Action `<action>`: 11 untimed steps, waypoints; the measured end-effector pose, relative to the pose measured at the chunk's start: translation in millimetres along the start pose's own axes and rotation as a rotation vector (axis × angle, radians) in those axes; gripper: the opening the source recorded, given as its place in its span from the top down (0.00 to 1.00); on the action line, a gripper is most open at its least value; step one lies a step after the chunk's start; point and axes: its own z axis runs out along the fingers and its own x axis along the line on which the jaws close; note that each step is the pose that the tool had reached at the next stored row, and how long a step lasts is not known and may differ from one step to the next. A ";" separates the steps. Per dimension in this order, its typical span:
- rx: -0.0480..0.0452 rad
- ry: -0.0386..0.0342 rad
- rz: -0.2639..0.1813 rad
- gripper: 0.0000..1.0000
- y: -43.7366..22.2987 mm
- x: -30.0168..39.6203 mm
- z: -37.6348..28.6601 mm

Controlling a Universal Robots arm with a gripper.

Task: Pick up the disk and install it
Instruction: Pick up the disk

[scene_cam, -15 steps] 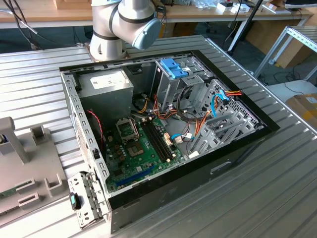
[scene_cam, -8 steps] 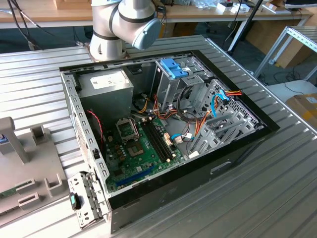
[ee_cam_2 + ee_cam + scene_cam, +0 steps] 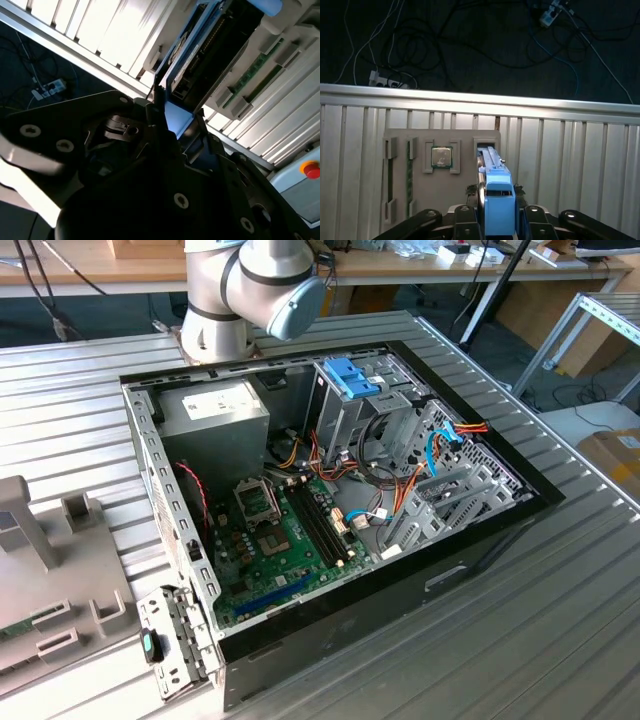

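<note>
The disk (image 3: 497,197) stands on edge with its light-blue rail facing the camera in the first wrist view. Its far end is held clear above a slot of the grey parts tray (image 3: 465,137). My gripper (image 3: 497,222) straddles the disk, with a dark finger pressed against each side of the rail. In the second wrist view the disk (image 3: 178,118) rises from between the black fingers of the gripper (image 3: 170,127) towards the tray. The open computer case (image 3: 520,505) lies on the ribbed table, and its metal drive cage (image 3: 345,415) carries a blue latch.
The tray also holds a processor chip (image 3: 441,156) and a green memory stick (image 3: 409,175). Cables and a power strip (image 3: 385,80) lie on the dark floor beyond the table edge. The arm's base (image 3: 225,300) stands behind the case. Orange and blue wires cross the case's inside.
</note>
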 end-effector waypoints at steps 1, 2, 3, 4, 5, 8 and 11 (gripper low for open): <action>0.0013 0.0000 0.000 0.64 0.0 0.0 -6.5; 0.0024 0.0000 0.000 0.64 0.1 0.0 -10.9; 0.0031 0.0000 0.000 0.64 0.1 0.0 -14.8; 0.0039 -0.0001 0.000 0.64 0.2 0.0 -19.4; 0.0043 -0.0002 0.000 0.64 0.2 0.0 -22.5; 0.0062 0.0000 0.000 0.64 0.4 0.0 -40.4; 0.0066 -0.0001 0.000 0.64 0.5 0.0 -45.9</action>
